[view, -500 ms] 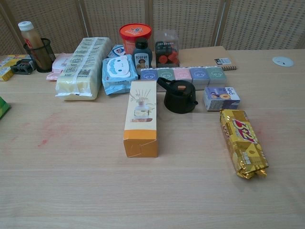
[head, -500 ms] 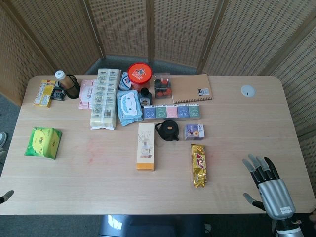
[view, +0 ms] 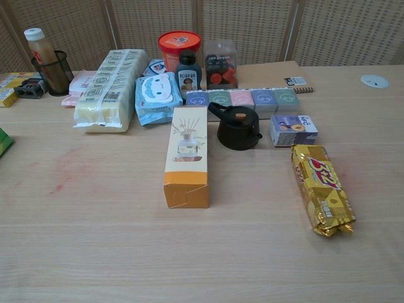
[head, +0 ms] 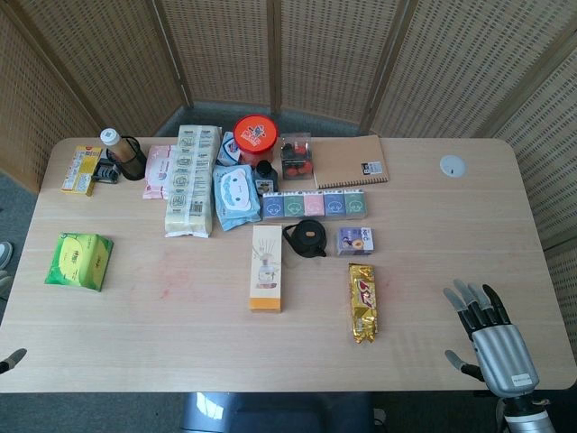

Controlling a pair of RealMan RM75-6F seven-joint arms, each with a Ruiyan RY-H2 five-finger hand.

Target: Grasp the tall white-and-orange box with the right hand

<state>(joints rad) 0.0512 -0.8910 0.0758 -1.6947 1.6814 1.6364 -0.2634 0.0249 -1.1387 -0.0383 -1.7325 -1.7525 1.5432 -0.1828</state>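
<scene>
The tall white-and-orange box (head: 266, 268) lies flat near the table's middle, its orange end toward the front edge; the chest view shows the same box (view: 187, 156) with a reed-diffuser picture on top. My right hand (head: 491, 341) hovers open at the table's front right corner, fingers spread and pointing away, far right of the box and holding nothing. The chest view does not show it. At the lower left edge of the head view only a dark tip of the left hand (head: 9, 360) shows.
A gold snack packet (head: 362, 302) lies between the box and my right hand. A black pot (head: 307, 238), a small purple carton (head: 355, 240), a row of small boxes (head: 315, 205), wipes (head: 236, 196), a long pack (head: 193, 179), a red tub (head: 255, 135) and a notebook (head: 350, 161) crowd the back. A green packet (head: 79, 260) lies left.
My right hand has shifted very slightly away from the front edge. Nothing on the table has moved.
</scene>
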